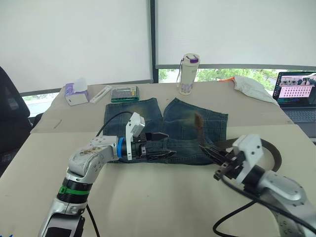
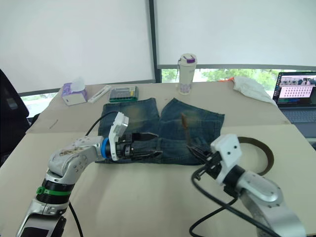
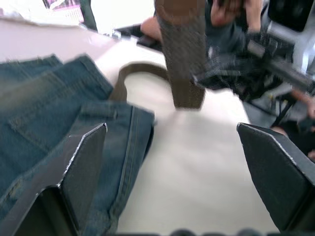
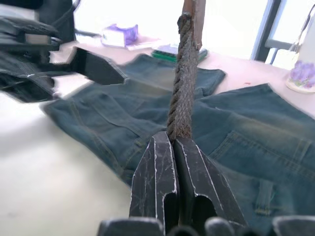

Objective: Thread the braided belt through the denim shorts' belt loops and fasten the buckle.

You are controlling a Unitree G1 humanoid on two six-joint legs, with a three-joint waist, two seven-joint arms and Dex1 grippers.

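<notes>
The denim shorts [image 1: 165, 129] are spread flat on the worktop [image 1: 163, 197], waistband toward the robot. The braided belt [image 1: 199, 129] is pinched in the right gripper [image 1: 211, 152], whose fingers are closed on the strap a little below its free end; that end stands upright over the right leg of the shorts, and the rest of the strap curls back in a loop on the worktop beside the right arm. The left gripper [image 1: 165, 146] is held with its fingers spread wide and nothing between them, well above the waistband at the shorts' left side.

The belt is judged light and limp, though stiff enough for a short free length to stand up; its woven surface should grip well. A hold close to the tip is advised so that the end can be steered into a belt loop without drooping. The denim is soft and may slide or bunch, so the waistband is best pressed down next to the loop. The buckle cannot be made out
</notes>
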